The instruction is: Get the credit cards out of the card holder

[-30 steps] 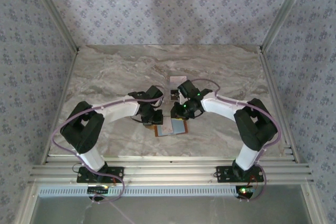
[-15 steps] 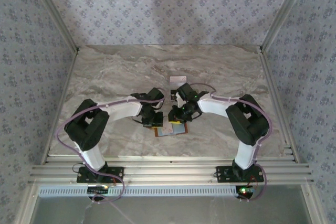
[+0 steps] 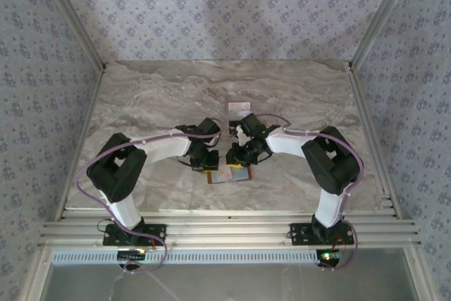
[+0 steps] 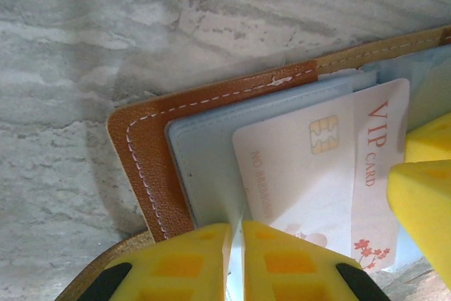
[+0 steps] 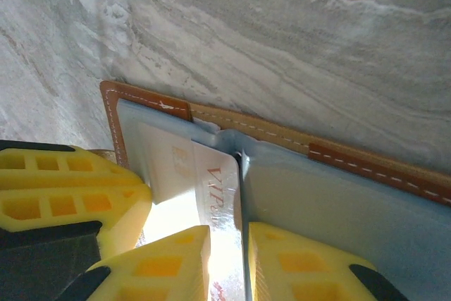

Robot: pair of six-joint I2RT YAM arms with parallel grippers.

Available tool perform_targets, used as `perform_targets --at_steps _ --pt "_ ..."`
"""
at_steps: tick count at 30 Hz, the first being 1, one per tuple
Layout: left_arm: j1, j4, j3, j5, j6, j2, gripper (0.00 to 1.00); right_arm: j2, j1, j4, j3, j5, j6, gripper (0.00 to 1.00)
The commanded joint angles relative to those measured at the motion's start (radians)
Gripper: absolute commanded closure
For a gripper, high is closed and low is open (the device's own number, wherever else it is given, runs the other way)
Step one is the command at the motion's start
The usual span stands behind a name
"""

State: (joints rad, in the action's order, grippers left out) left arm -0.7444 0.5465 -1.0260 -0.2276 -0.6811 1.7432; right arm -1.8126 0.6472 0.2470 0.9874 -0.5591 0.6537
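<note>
Right tool (image 5: 227, 244) edged closer over card holder (image 4: 144, 153); jaws narrow, astride pale credit card (image 4: 317, 174) inside holder, grip unclear. Left tool (image 4: 236, 252) almost closed at holder's left side. Beyond holder, open desk (image 3: 155, 96), a few cards (image 3: 239, 107).

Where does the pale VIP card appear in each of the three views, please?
Top external: VIP card, a small pale patch just below picture centre.
Left wrist: centre-right, chip visible.
Right wrist: lower left of centre.
Shared landmark: the tan stitched edge of the card holder.
</note>
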Motion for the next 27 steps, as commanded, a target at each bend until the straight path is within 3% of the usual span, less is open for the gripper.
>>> perform_targets --at_steps 1,7,15,27 --pt "-0.004 0.052 0.014 0.041 0.015 0.05 0.86 -0.037 -0.004 -0.01 -0.018 -0.045 -0.015 0.77" --pt "-0.006 0.058 0.011 0.042 0.014 0.05 0.86 -0.041 -0.011 -0.071 -0.047 -0.084 0.002 0.79" --pt "-0.006 0.067 0.009 0.046 0.015 0.049 0.86 -0.009 -0.018 -0.092 -0.066 -0.085 0.016 0.89" --pt "0.004 0.086 0.026 0.087 0.022 0.011 0.87 0.102 -0.069 0.096 -0.066 0.029 -0.078 0.95"
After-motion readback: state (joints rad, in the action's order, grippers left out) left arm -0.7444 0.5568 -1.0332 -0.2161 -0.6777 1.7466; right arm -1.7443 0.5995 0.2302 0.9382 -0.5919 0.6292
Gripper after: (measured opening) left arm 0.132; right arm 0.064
